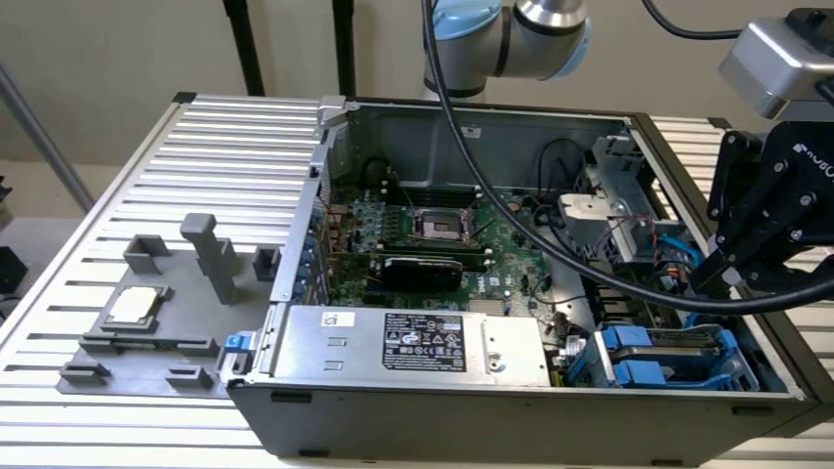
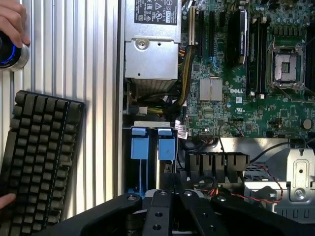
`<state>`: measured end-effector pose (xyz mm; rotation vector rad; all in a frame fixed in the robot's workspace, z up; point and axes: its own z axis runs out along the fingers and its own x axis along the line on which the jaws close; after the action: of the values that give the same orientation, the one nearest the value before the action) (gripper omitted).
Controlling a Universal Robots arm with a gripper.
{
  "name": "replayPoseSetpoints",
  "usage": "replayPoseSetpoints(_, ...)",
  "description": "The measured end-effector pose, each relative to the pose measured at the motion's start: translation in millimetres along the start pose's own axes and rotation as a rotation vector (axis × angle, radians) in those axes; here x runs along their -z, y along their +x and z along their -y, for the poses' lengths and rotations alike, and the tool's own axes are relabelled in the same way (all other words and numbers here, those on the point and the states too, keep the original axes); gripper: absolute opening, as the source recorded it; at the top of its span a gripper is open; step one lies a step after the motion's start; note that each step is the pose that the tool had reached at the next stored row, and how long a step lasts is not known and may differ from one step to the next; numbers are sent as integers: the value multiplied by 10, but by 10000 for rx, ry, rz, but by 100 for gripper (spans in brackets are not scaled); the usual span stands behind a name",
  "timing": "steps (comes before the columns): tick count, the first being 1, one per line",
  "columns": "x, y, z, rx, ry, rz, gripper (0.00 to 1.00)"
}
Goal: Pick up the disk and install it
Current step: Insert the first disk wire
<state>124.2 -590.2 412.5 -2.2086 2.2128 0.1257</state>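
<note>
Ribbed aluminium table [image 1: 248,147] carries an open computer case [image 1: 450,430], laid on its side with the panel off, evidently so the arm can reach the interior from above. The disk [image 1: 647,344] [image 2: 166,145] sits on edge in the drive bay at the case's corner, on the exterior view's right. Its blue rails and tabs face upward, a position that suits handling from overhead. Whether it is fully seated cannot be told. The gripper [image 1: 714,278] [image 2: 172,184] hangs just above that bay, apart from the disk. Its fingers are drawn together with nothing visible between them, so I judge it empty. Beside the bay lies the silver power supply [image 1: 417,342] [image 2: 150,49] with its black label, and beyond it the motherboard [image 1: 431,234] [image 2: 236,73]. Outside the case, on the exterior view's left, a grey fixture [image 1: 195,259] holds a small square chip [image 1: 135,305], presumably to keep parts at known positions. In the wrist view a person's hand [image 2: 12,22] rests on a blue-lit knob [image 2: 10,51] next to a black keyboard [image 2: 39,157], which suggests an operator at the controls.
</note>
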Motion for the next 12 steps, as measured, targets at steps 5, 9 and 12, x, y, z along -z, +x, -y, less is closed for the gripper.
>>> replayPoseSetpoints(5, 0, 0, 0, -1, 0, -1, 13)
replayPoseSetpoints(9, 3, -16, 78, -1, -3, 0, 13)
replayPoseSetpoints(12, 0, -38, 134, 0, -2, 2, 13)
